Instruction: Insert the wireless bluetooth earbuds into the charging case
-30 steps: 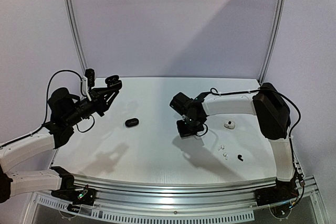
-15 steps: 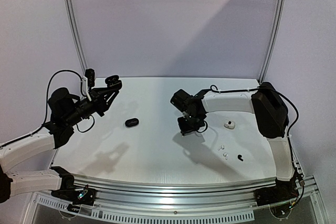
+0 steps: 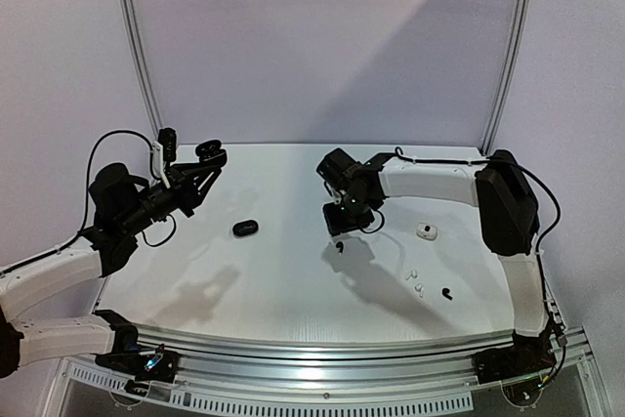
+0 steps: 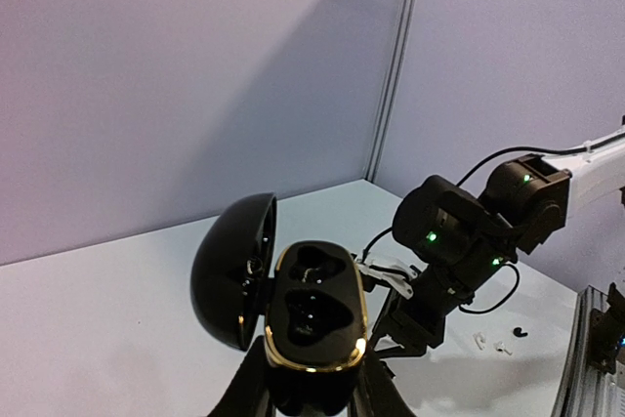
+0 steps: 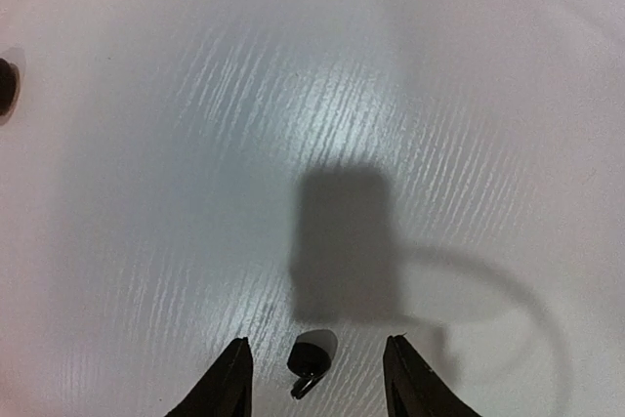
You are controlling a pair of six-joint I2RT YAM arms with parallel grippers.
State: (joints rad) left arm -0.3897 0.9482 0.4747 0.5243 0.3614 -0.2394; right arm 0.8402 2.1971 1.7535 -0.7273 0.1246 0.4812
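One black earbud (image 5: 309, 360) is shown lying mid-table (image 3: 293, 280) between the half-spread fingers of the R gripper (image 5: 317, 344), clear of both. Its stem is aimed back toward the wrist, long axis approx. along the fingers. The L gripper (image 4: 314, 383) is clamped on an open, gold-rimmed black charging case (image 4: 314, 314), raised at far left w/ lid swung left. Two white earbuds (image 3: 415, 282) and a second black earbud (image 3: 447, 292) are seen near right.
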